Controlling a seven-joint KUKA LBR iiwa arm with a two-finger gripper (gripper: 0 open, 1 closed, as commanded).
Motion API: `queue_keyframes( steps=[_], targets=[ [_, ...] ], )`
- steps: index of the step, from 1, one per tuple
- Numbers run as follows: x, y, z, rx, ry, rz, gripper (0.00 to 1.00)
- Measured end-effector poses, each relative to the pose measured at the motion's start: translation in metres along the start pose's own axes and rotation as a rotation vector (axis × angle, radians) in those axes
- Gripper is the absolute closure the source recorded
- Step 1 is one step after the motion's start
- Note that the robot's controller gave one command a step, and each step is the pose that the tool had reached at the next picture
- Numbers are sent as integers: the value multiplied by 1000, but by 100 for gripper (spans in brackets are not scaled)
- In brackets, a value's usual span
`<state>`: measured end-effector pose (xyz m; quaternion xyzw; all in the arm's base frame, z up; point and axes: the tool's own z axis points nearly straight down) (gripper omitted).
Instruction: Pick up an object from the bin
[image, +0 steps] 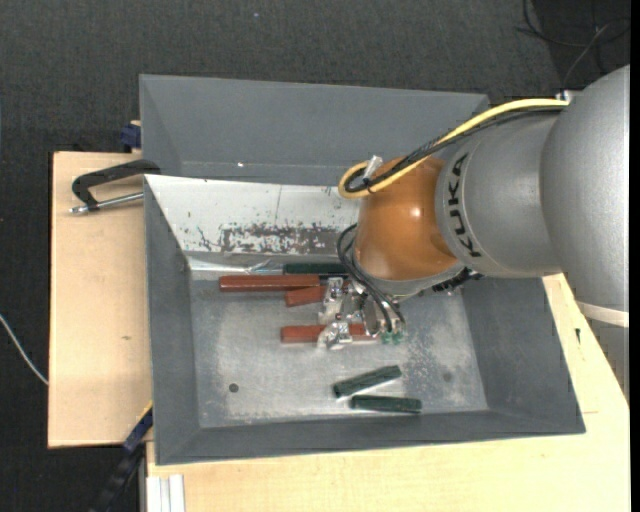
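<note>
A bulky grey arm (565, 180) (black KUKA lettering (456, 213) on its side) ends in a glossy orange cover (400, 232); 1 yellow cable (480, 118) loops over it, above a small silvery metal gripper (350, 325).

The gripper (352, 322) is down beside a red-brown bar (298, 335) mid-bin (166, 330).

Dark speckled carpet (300, 40) lies all around, under soft, even light.

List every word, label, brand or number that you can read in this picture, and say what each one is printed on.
"KUKA": on the grey housing of the robot arm, running along it beside the orange cover.
No other text can be read, on the bin or elsewhere.
</note>
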<state>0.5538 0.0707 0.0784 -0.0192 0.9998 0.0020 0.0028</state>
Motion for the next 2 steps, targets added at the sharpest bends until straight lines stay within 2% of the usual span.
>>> queue_keyframes(
  steps=[1, 2],
  targets=[
    [0, 0, 0, 0, 0, 0, 100],
    [-6, 4, -154, 2, -2, 35, 100]
  ],
)
